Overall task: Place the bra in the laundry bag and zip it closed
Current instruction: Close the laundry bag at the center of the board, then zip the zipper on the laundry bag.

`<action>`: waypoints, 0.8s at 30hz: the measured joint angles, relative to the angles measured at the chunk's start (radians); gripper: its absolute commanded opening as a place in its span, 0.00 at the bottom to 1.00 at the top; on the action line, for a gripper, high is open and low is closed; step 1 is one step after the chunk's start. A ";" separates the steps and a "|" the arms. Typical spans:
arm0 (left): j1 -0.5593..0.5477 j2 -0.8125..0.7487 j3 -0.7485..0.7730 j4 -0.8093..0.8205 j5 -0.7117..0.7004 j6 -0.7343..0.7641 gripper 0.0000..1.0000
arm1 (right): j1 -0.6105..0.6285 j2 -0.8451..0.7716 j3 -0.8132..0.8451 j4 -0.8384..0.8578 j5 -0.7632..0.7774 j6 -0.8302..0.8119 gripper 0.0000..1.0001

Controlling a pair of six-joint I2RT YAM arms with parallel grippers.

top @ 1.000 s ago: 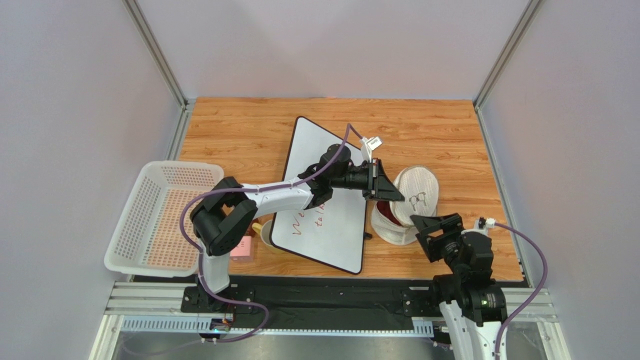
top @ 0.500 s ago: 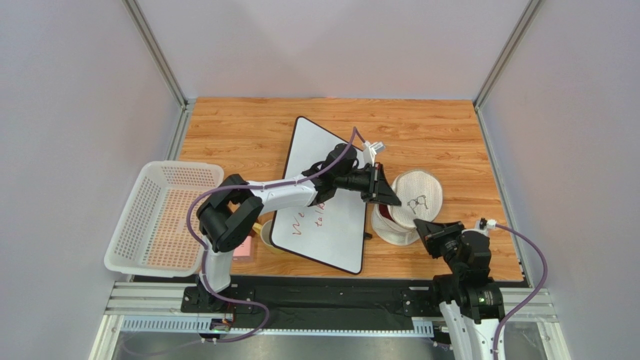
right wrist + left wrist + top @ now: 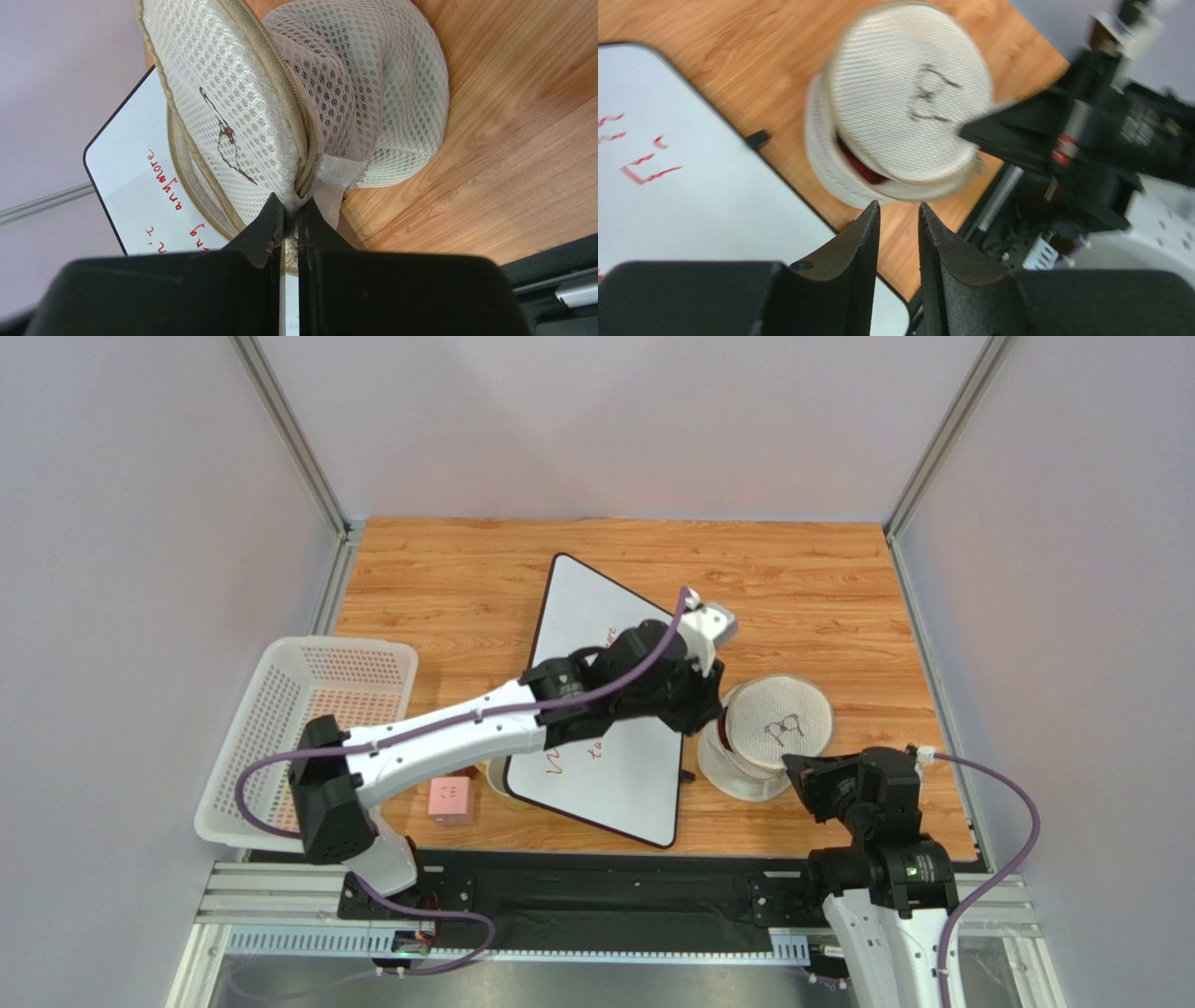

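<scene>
Round white mesh laundry bag (image 3: 772, 728) near tabletop's (image 3: 842, 588) right edge, zipper seam pinched in right tool (image 3: 289, 210); left tool (image 3: 898, 210) slightly spread.

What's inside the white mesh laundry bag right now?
The laundry bag is partly unzipped; under its lid a strip of the dark red bra shows. The rest is covered by lid and mesh.

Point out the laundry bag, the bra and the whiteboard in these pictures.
laundry bag (image 3: 765, 707): top external view, on the mesh disc lid.
bra (image 3: 861, 164): left wrist view, on the red fabric showing under the lid.
whiteboard (image 3: 586, 609): top external view, on its bare far part.
</scene>
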 measured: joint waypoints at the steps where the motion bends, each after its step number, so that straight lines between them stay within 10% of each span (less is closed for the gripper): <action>1: -0.044 -0.032 -0.014 0.010 -0.030 0.025 0.30 | 0.000 0.028 0.023 -0.008 0.000 0.002 0.00; 16: -0.229 0.074 -0.185 0.319 0.058 0.122 0.49 | 0.000 0.158 0.167 -0.121 0.048 0.070 0.00; 24: -0.247 0.104 -0.182 0.422 0.027 0.200 0.29 | 0.000 0.267 0.201 -0.147 0.042 0.093 0.00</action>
